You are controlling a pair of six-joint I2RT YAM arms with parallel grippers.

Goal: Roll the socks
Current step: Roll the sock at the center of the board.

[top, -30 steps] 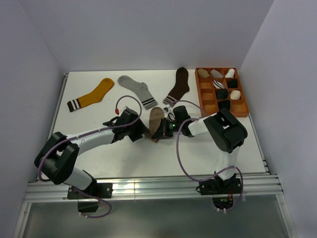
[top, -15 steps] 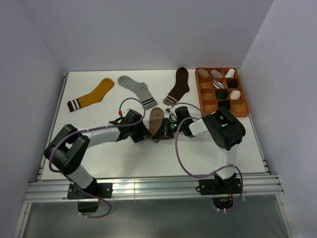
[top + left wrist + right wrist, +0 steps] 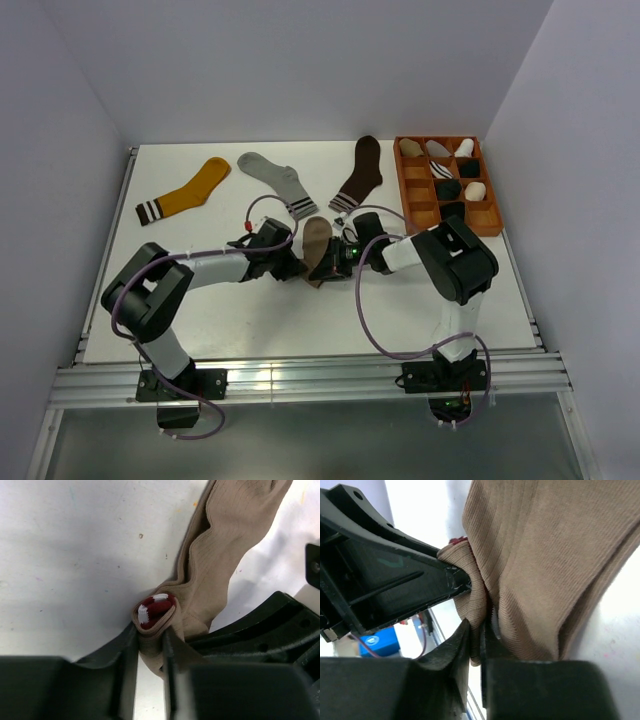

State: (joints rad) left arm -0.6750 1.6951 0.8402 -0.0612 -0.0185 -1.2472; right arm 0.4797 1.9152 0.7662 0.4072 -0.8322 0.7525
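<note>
The taupe sock (image 3: pixel 316 243) lies in the middle of the white counter (image 3: pixel 250 320), a ribbed knit with fine lengthwise lines, its rounded toe end pointing far. Its near end is bunched between the two hands. In the left wrist view the maroon-and-white cuff (image 3: pixel 156 611) is curled into a small tight roll, and the left hand (image 3: pixel 150 640) is clenched on it, black fingers pressing either side. The right hand (image 3: pixel 479 640) pinches a fold of the same sock (image 3: pixel 545 555) just beside it, the cloth puckered between its fingers.

A second ago the left hand (image 3: pixel 298 262) sat a little further left and wider apart; it has since slid in and closed, and that arm's elbow has swung right. The right hand (image 3: pixel 327 260) and the sock have barely shifted.

From above, the sock's near end is hidden under both hands. Far on the counter lie a mustard sock (image 3: pixel 190 190), a grey sock (image 3: pixel 272 180) and a dark brown sock (image 3: pixel 362 175). The bundles in the orange tray (image 3: pixel 402 185) can be told apart by colour.
</note>
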